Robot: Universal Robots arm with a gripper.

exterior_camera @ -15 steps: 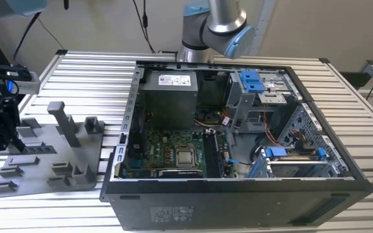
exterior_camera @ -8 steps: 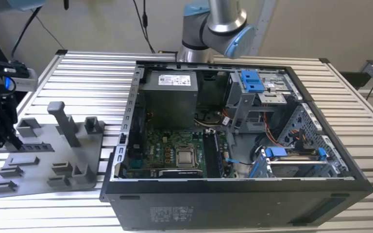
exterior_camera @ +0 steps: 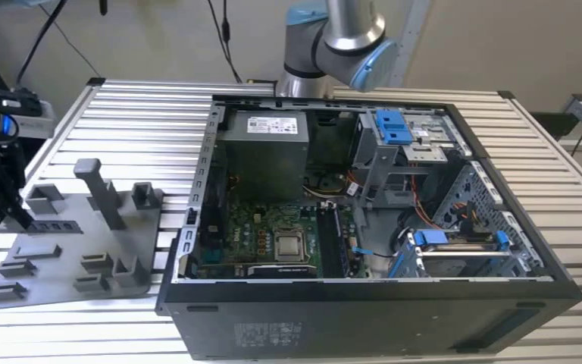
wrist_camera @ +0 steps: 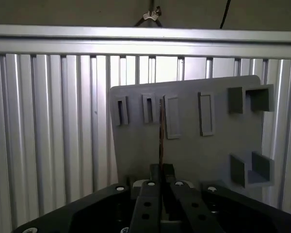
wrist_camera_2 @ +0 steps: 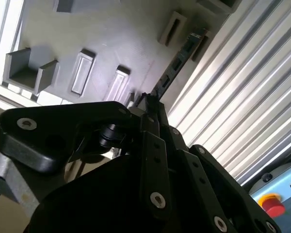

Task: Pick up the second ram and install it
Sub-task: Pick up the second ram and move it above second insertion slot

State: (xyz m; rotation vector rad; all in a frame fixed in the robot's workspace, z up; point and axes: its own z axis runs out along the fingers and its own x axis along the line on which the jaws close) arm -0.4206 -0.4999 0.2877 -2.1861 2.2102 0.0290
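The second ram (wrist_camera_2: pixel 177 60) is a thin dark stick reaching out from my fingertips over the grey holder tray (wrist_camera_2: pixel 111 39). In the first wrist view the second ram (wrist_camera: pixel 161 131) stands edge-on, straight ahead of my gripper (wrist_camera: pixel 160 169), which is shut on its middle. In the exterior view my gripper (exterior_camera: pixel 23 220) is at the far left, over the tray's (exterior_camera: pixel 79 254) left edge, and the ram (exterior_camera: pixel 57 226) juts from it toward the tray. Whether the stick rests in a tray slot or hangs just above it, I cannot tell.
The open computer case (exterior_camera: pixel 200 189) lies to the exterior view's right of the tray, with the motherboard (exterior_camera: pixel 270 243) and grey power-supply box (exterior_camera: pixel 263 148) inside. A tall post (exterior_camera: pixel 94 186) and low blocks rise from the tray. The arm's base (exterior_camera: pixel 332 45) stands behind the case.
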